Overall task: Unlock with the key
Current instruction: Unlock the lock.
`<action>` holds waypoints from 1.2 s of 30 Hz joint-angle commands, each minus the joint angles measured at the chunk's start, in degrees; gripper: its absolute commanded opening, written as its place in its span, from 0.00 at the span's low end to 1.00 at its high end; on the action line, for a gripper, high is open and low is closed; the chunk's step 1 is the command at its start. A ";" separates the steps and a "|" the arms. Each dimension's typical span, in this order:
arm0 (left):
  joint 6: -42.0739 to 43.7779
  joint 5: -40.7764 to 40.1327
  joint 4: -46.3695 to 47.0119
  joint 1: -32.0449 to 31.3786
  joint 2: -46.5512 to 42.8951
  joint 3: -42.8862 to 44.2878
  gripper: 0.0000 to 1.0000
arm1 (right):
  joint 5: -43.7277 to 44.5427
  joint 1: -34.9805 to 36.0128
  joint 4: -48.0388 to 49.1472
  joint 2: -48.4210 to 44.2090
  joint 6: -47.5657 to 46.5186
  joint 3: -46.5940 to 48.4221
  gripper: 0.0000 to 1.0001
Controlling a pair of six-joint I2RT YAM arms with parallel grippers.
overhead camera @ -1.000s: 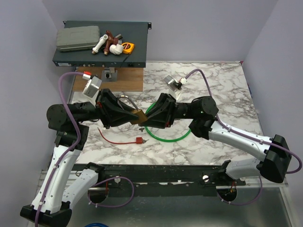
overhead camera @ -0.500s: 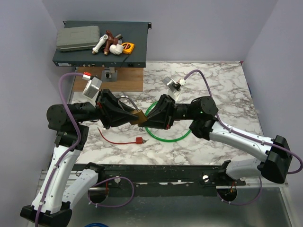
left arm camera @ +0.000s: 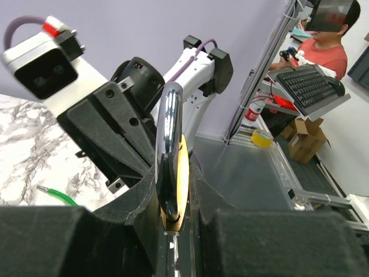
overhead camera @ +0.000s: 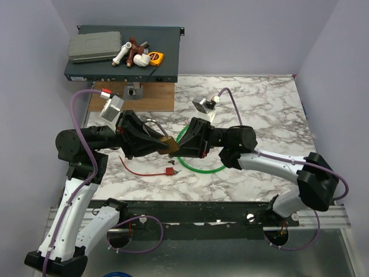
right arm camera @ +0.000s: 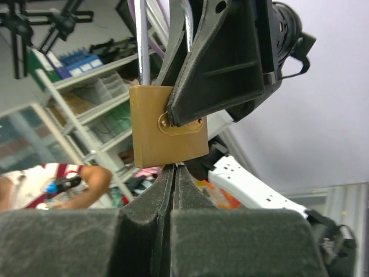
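A brass padlock (overhead camera: 168, 142) hangs above the marble table between the two arms, with my left gripper (overhead camera: 163, 140) shut on its flat faces. In the left wrist view the brass body (left arm camera: 182, 173) sits edge-on between my fingers, silver shackle (left arm camera: 169, 133) pointing up toward the camera. My right gripper (overhead camera: 176, 151) meets the padlock from the right. In the right wrist view its jaws (right arm camera: 174, 168) are pressed together right under the padlock's (right arm camera: 167, 124) bottom edge. Only a thin silvery sliver of the key (right arm camera: 174, 164) shows between the tips, at the lock's underside.
A green cable loop (overhead camera: 202, 167) lies on the table under the right arm. A red wire with a plug (overhead camera: 144, 171) lies under the left gripper. At the back left a dark box (overhead camera: 124, 69) carries fittings and a tape measure, with a wooden board (overhead camera: 155, 97) in front.
My right gripper turned in place at the padlock and its jaws closed together at the lock's bottom edge. The left gripper kept the padlock still.
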 commanded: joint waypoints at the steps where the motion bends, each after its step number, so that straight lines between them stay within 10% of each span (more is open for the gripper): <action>1: -2.20 1.04 5.40 0.02 -1.27 0.80 0.00 | -1.64 0.19 23.02 5.05 15.89 2.18 0.01; 12: -4.36 1.96 8.26 -0.07 -1.63 1.05 0.00 | -2.29 0.31 26.49 10.09 23.71 7.41 0.02; 16: -4.05 1.80 7.67 -0.07 -2.02 0.99 0.00 | -5.66 -0.33 23.76 8.59 21.55 6.79 0.37; 17: -3.81 1.68 7.29 -0.07 -2.17 0.96 0.00 | -6.91 -0.87 20.92 7.17 19.44 6.15 0.53; 21: -2.05 1.42 3.23 -0.03 -2.82 1.21 0.00 | -10.73 -4.58 -1.44 -2.65 2.76 3.81 0.62; 25: -0.66 0.61 1.12 0.01 -3.53 0.33 0.00 | -5.91 -4.74 -51.03 -11.84 -33.75 13.85 0.62; 36: 1.51 -1.97 -0.88 0.45 -1.22 0.99 0.00 | -0.69 -1.20 -61.12 -12.04 -45.78 15.98 0.57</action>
